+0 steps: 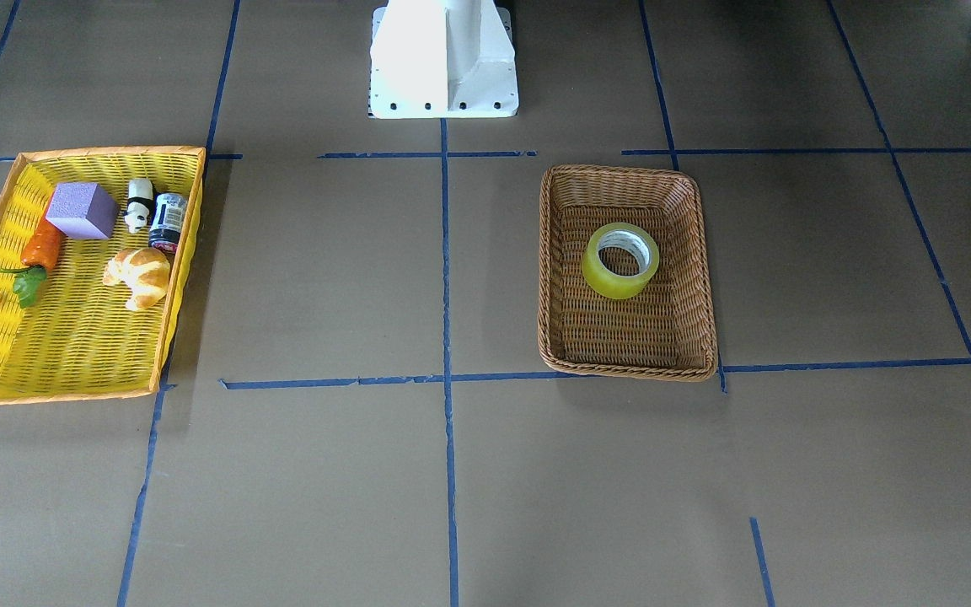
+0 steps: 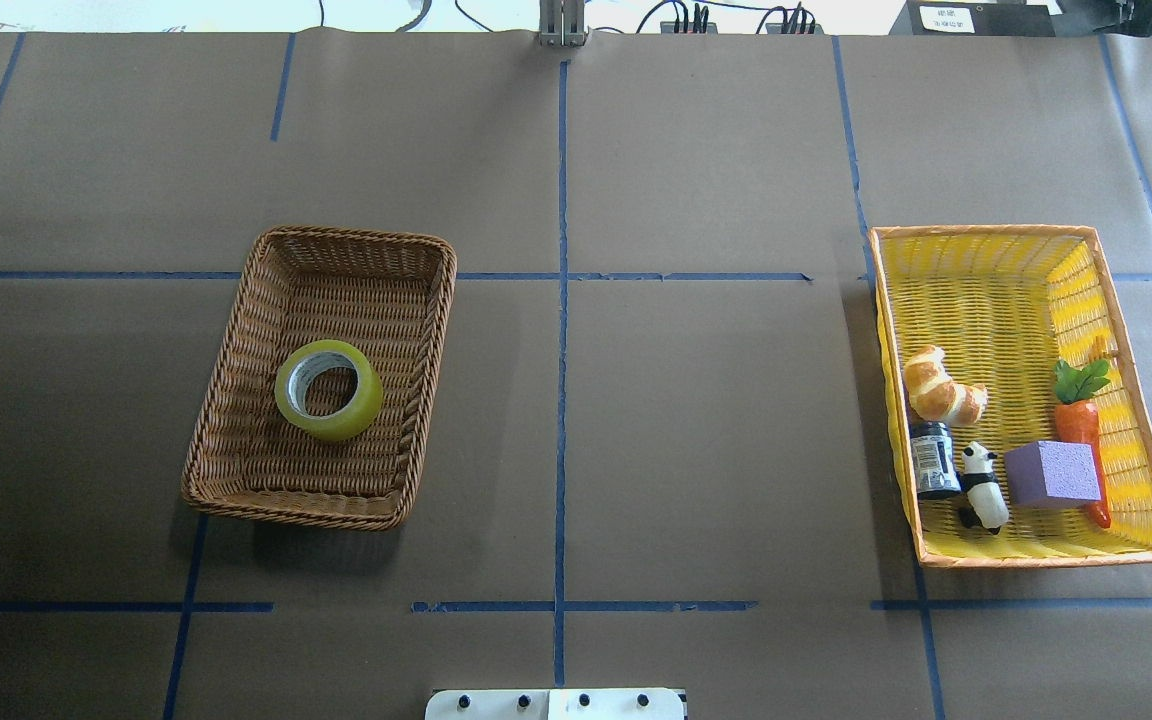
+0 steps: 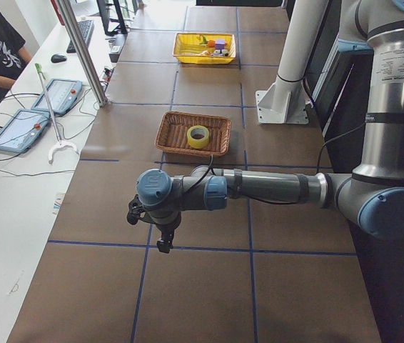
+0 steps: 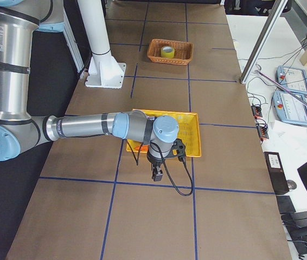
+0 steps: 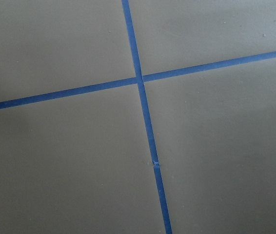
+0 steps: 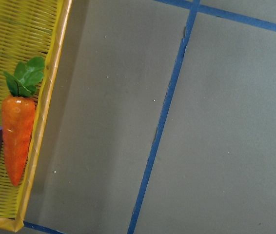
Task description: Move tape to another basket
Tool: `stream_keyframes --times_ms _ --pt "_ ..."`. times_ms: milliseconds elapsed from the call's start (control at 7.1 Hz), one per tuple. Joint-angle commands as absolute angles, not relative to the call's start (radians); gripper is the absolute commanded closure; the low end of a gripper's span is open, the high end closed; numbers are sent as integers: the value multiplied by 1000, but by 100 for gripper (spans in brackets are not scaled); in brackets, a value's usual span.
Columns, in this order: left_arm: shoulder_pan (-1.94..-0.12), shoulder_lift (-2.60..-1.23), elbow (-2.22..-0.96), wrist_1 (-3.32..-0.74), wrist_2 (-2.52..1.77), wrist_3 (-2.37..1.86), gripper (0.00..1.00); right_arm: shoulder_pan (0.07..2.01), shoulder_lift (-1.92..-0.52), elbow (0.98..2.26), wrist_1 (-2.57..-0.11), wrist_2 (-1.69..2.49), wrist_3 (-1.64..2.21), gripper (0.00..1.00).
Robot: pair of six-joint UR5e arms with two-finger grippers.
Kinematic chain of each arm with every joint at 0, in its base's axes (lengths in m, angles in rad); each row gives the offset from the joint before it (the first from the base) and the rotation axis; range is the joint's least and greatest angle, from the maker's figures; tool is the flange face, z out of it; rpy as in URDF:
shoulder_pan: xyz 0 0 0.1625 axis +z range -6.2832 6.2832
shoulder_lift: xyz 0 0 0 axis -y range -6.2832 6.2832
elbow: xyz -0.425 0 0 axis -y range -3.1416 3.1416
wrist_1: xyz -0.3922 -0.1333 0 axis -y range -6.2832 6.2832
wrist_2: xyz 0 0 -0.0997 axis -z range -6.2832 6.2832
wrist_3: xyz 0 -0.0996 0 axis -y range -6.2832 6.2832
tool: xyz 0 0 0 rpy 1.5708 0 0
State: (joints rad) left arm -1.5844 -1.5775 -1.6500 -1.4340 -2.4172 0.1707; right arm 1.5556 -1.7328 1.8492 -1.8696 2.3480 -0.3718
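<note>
The tape, a yellow-green roll with a pale core, lies flat inside the brown wicker basket. Both also show in the overhead view, the tape near the middle of the basket. My left gripper shows only in the exterior left view. It hangs over bare table well short of the basket, and I cannot tell whether it is open. My right gripper shows only in the exterior right view, just off the yellow tray's near edge, and I cannot tell its state either.
The yellow tray basket holds a croissant, a small can, a panda figure, a purple block and a carrot. The white robot base stands at the table's edge. Blue lines grid the brown table.
</note>
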Motion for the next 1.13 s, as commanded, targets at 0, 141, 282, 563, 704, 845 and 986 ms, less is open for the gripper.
stream_keyframes --times_ms 0,141,282,563,704,845,986 --pt "-1575 -1568 -1695 -1420 -2395 129 0 1555 -1736 1844 -1868 2352 -387 0" --pt "-1548 -1553 -1692 -1422 -2329 129 0 1554 -1736 1842 -1868 2350 -382 0" --pt "-1545 -1548 -1686 -1422 -2321 130 0 1554 -1735 1845 -1868 2353 -380 0" --pt "-1545 -1545 -1678 -1422 -2325 126 0 1555 -1736 1847 -1868 2355 -382 0" --pt "-1545 -1530 -1678 -1422 -2332 126 0 1554 -1736 1845 -1868 2355 -382 0" --pt "-1546 -1523 -1692 -1427 -2326 124 0 1554 -1736 1844 -1868 2355 -382 0" --pt "-1545 -1510 -1692 -1434 -2330 124 0 1554 -1736 1845 -1868 2355 -382 0"
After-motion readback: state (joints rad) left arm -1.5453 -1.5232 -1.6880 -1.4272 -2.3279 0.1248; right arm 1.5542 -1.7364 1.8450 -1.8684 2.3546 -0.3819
